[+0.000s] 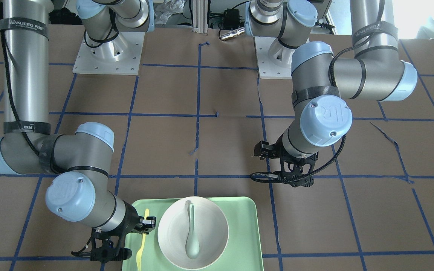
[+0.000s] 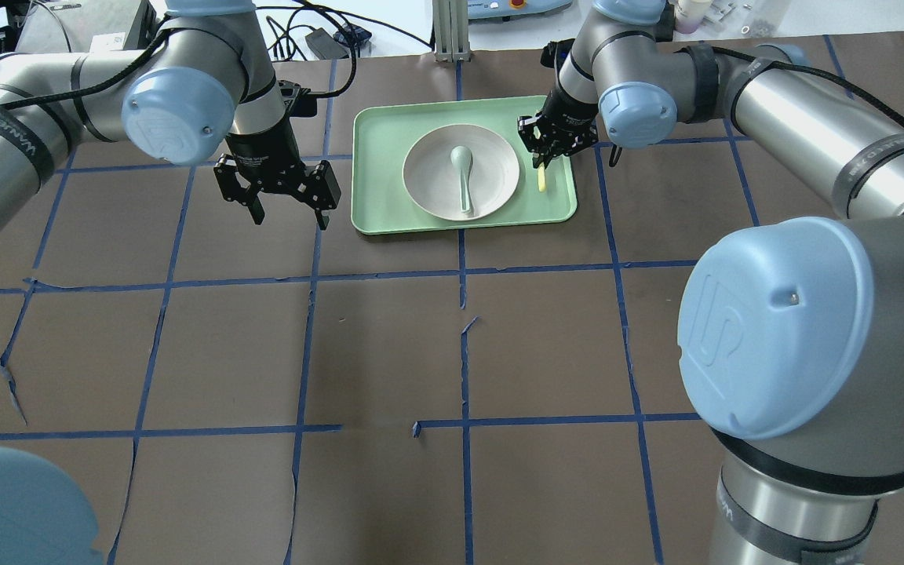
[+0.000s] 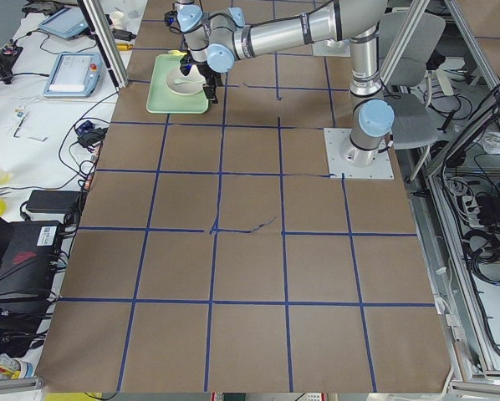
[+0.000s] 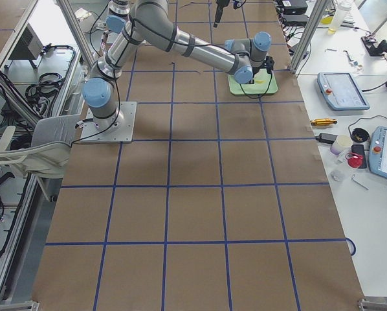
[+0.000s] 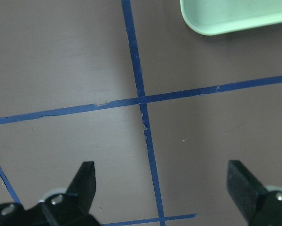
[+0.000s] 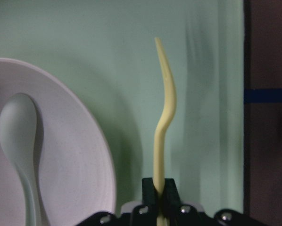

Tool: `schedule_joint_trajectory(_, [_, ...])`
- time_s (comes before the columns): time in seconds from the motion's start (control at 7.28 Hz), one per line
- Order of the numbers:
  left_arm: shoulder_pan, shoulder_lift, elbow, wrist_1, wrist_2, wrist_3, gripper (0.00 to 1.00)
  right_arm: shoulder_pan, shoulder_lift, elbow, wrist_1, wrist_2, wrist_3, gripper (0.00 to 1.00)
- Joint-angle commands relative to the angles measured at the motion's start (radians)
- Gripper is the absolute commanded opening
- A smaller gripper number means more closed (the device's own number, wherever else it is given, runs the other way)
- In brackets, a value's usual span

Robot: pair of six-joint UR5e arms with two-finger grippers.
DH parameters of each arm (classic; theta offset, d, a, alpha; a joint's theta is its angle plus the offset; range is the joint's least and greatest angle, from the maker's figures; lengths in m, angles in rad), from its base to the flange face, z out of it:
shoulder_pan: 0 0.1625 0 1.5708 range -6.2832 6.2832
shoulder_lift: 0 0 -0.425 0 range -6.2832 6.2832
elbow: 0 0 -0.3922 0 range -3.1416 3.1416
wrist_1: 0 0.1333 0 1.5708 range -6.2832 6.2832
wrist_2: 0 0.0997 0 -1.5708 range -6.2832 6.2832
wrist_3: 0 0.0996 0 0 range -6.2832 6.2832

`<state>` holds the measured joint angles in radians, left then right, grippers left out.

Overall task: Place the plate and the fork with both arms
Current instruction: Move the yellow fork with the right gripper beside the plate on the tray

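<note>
The off-white plate (image 2: 493, 192) sits in the middle of the mint-green tray (image 2: 377, 157), with a grey-green spoon (image 2: 464, 176) lying in it. The pale-yellow fork (image 2: 541, 181) is over the tray's right strip, beside the plate. My right gripper (image 2: 540, 157) is shut on the fork's near end; the right wrist view shows the fork (image 6: 163, 127) running away from the gripper (image 6: 159, 188). I cannot tell whether the fork touches the tray. My left gripper (image 2: 287, 216) is open and empty above the table, left of the tray; it also shows in the left wrist view (image 5: 162, 181).
Brown table with blue tape grid lines (image 2: 464, 271). The tray's corner (image 5: 235, 19) shows at the top right of the left wrist view. In the front-facing view the fork (image 1: 140, 250) lies left of the plate (image 1: 171, 233).
</note>
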<state>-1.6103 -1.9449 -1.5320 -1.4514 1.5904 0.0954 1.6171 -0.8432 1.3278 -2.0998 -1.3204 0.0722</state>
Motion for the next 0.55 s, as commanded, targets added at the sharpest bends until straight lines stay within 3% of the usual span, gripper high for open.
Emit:
schedule_joint_trajectory(0.0, [0.0, 0.006, -0.02, 0.006, 0.0, 0.0, 1.0, -0.005, 0.026, -0.004, -0.028, 0.018, 0.004, 0.0])
schedule_joint_trajectory(0.14, [0.0, 0.008, -0.02, 0.011, -0.001, -0.008, 1.0, -0.005, 0.027, -0.005, -0.032, 0.015, -0.005, 0.04])
schedule_joint_trajectory(0.27, [0.0, 0.006, -0.023, 0.02, 0.0, -0.014, 1.0, -0.005, 0.027, -0.002, -0.034, -0.002, -0.05, 0.39])
schedule_joint_trajectory(0.41, [0.0, 0.008, -0.023, 0.02, 0.003, -0.013, 1.0, -0.005, 0.015, 0.01, -0.028, -0.006, -0.093, 0.99])
